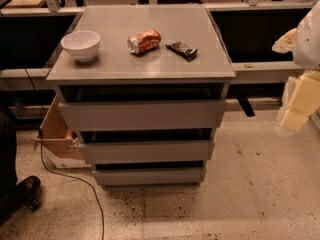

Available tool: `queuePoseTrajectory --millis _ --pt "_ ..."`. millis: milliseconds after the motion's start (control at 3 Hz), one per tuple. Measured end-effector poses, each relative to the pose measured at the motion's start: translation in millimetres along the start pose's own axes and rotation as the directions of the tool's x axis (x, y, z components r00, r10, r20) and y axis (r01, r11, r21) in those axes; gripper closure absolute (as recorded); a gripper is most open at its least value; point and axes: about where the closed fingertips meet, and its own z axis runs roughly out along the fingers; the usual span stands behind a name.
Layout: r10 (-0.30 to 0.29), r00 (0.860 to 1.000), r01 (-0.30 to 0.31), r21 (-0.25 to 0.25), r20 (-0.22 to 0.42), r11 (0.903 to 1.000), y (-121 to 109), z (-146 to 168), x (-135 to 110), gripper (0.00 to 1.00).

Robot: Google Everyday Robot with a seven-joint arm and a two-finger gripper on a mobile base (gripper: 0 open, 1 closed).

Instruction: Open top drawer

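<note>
Approach step: the pincer (pixel 296 113), grip state impossible to tell, hangs at three o'clock and must next reach the top drawer (pixel 142 115).

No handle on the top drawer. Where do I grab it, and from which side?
Take the top drawer by its front panel's upper edge: the front is plain, but a dark gap shows between it and the cabinet top. Come from the front, probably near the middle. The gripper hangs at the view's right edge, apart from the cabinet.
</note>
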Motion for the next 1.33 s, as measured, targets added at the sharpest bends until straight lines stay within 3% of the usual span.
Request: queuePoseTrajectory --millis 333,667,1000,1333 --pt "0.0 1.0 0.0 0.0 0.0 1.0 0 0 0 0.0" --pt "-0.003 0.999 0.003 -0.01 0.038 0.9999 2 46 -3 0.0" --pt "-0.012 0.996 0.013 -0.018 0.083 0.9997 4 104 -9 0.0" --pt "-0.054 0.986 0.06 -0.032 0.16 0.9977 9 183 -31 0.0"
